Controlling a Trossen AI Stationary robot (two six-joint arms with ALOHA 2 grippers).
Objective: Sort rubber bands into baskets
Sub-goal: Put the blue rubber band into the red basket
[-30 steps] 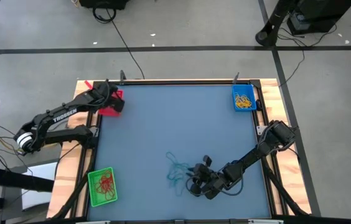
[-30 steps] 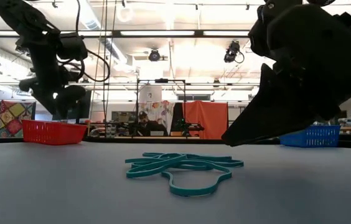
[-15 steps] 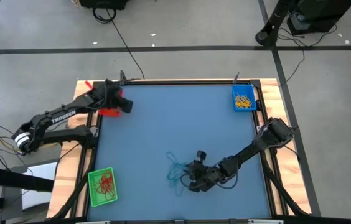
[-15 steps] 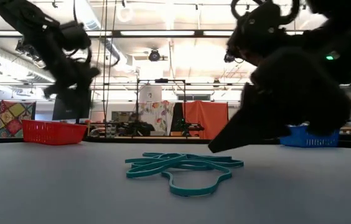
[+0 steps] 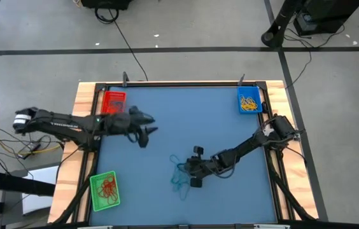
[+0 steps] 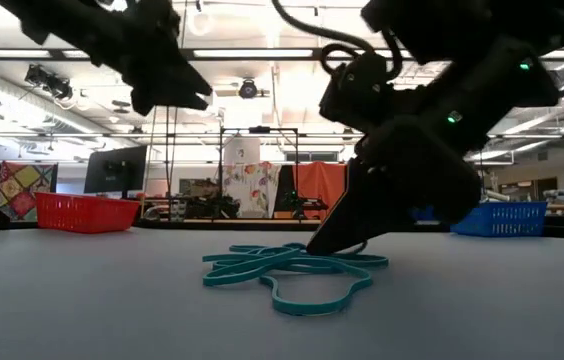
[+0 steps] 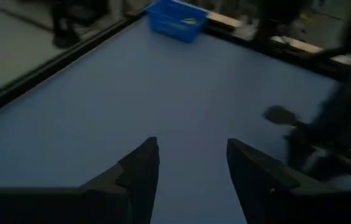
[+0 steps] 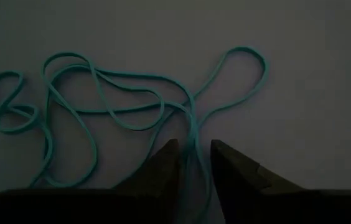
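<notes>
1. Right end effector [image 8: 193, 155] is down at the counter [image 5: 186, 121] on the edge of the teal rubber bands [image 5: 181, 175]; its two fingers stand a narrow gap apart with a strand running between their tips, and I cannot tell whether they pinch it.
2. Left end effector [image 7: 191, 165] hangs above the counter's left middle, fingers apart and holding nothing.
3. Those teal bands lie tangled in a loose heap on the near middle of the counter.
4. Red basket [image 5: 113, 102] sits at the far left corner, blue basket [image 5: 249, 100] with yellow bands at the far right corner, green basket [image 5: 105, 190] with red bands at the near left corner.
</notes>
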